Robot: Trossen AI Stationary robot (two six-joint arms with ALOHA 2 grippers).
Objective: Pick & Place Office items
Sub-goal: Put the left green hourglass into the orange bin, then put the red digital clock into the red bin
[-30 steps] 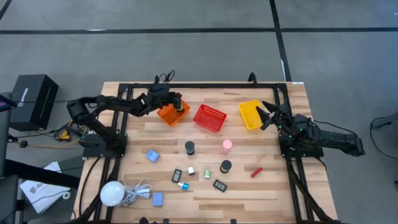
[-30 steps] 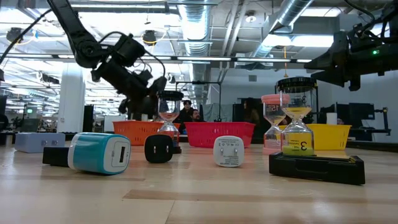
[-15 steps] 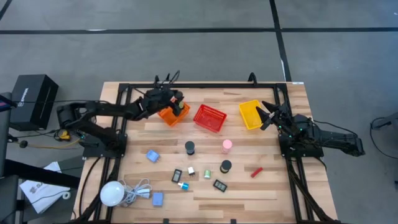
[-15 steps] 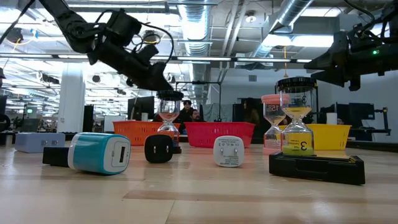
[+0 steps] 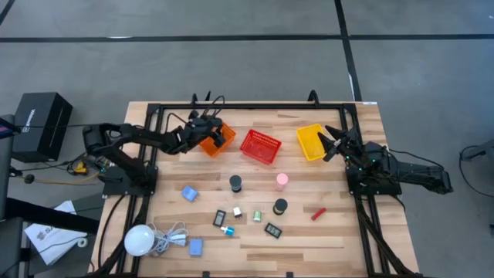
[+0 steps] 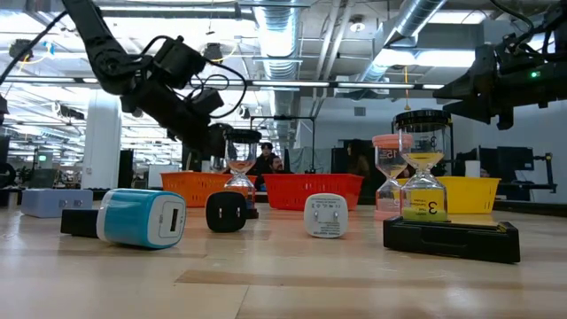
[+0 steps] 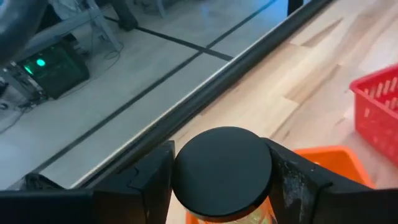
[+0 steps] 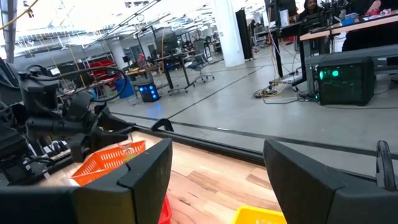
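We see the left gripper (image 7: 221, 186) pinching an hourglass (image 7: 222, 171) above the orange basket (image 5: 215, 140); the right gripper (image 5: 327, 144) waits spread beside the yellow basket (image 5: 310, 142).

Wooden slat table (image 5: 255, 235), black frame rails at left and right edges. Along the 12 o'clock side: orange basket (image 5: 214, 140), red basket (image 5: 260, 146), yellow basket (image 5: 310, 142), in a row, apart from each other. Centre: black cylinder (image 5: 235, 183) and pink cylinder (image 5: 282, 180); another black cylinder (image 5: 279, 206) at 5 o'clock of the pink one. Red bar (image 5: 318, 214) toward 4 o'clock. Light-blue piece (image 5: 189, 193) at 8 o'clock; second light-blue piece (image 5: 195, 247) near the 6 o'clock edge. Flat black rectangles (image 5: 220, 218) and (image 5: 272, 229), small blocks between them. White bulb (image 5: 140, 239) with white cable (image 5: 171, 235) at 7 o'clock corner.
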